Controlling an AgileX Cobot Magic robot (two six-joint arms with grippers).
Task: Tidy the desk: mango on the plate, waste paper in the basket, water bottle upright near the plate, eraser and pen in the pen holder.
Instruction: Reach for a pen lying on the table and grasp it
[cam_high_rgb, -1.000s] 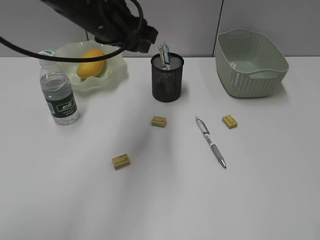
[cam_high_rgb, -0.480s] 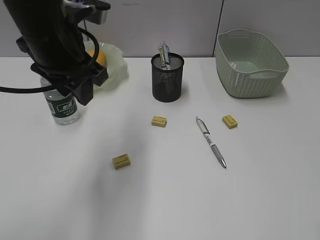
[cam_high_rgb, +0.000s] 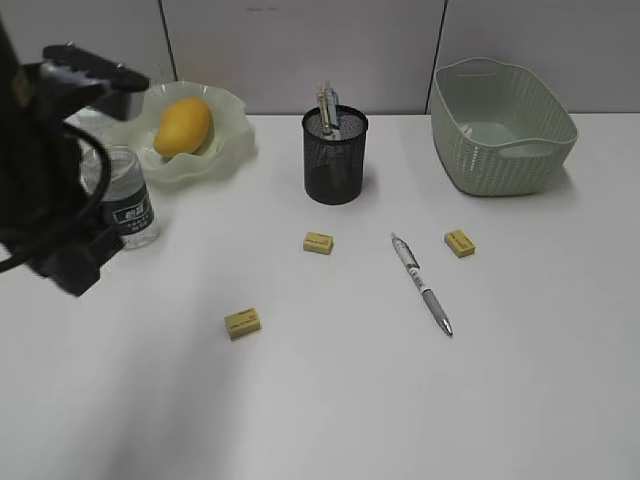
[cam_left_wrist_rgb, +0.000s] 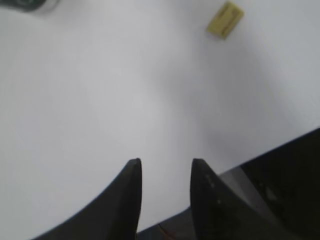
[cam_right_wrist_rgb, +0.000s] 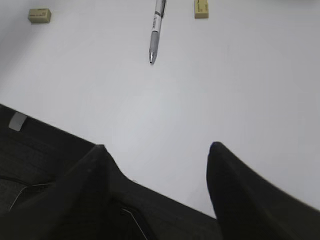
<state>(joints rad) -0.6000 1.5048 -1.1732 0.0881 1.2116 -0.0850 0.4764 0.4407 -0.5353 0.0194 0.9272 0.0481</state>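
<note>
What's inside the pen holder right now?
The pen holder has pen-like items sticking out above its rim, probably two, one with a blue tint. The dark mesh hides whatever sits lower, so an eraser inside cannot be ruled out.

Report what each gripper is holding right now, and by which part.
Nothing is held. The left gripper and the right gripper both show bare desk between open fingers.

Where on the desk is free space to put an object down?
The front of the desk, below the pen and the lowest eraser, is bare. Also the right side below the basket. The back left, around plate and water bottle, is crowded.
</note>
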